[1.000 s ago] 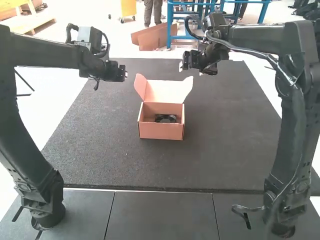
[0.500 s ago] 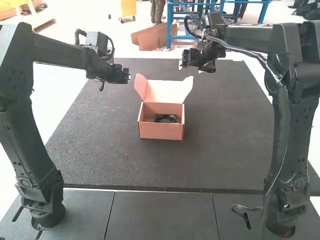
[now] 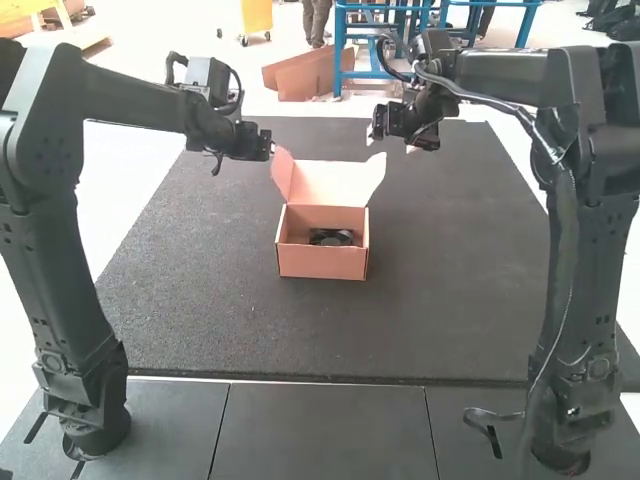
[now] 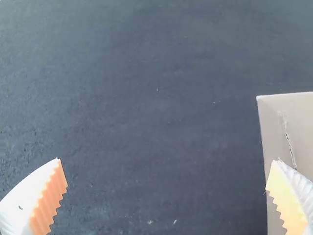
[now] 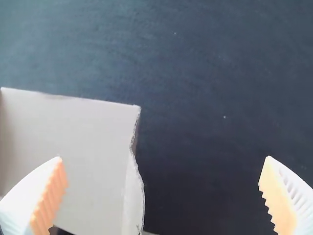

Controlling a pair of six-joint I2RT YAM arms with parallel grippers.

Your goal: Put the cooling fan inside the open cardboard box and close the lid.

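Note:
An open cardboard box stands mid-mat with its lid upright at the back. The black cooling fan lies inside the box. My left gripper hangs open just behind the lid's left corner; that lid corner lies by one orange-padded finger. My right gripper hangs open behind and above the lid's right corner. The lid's corner lies under it, near one finger. Neither gripper holds anything.
The box sits on a dark mat with free room all around it. Beyond the mat's far edge stand a blue metal frame and a loose cardboard piece.
My left gripper has moved right, up to the lid's left corner. The right gripper has shifted slightly right and stays above the lid's right corner. The box and fan have not moved.

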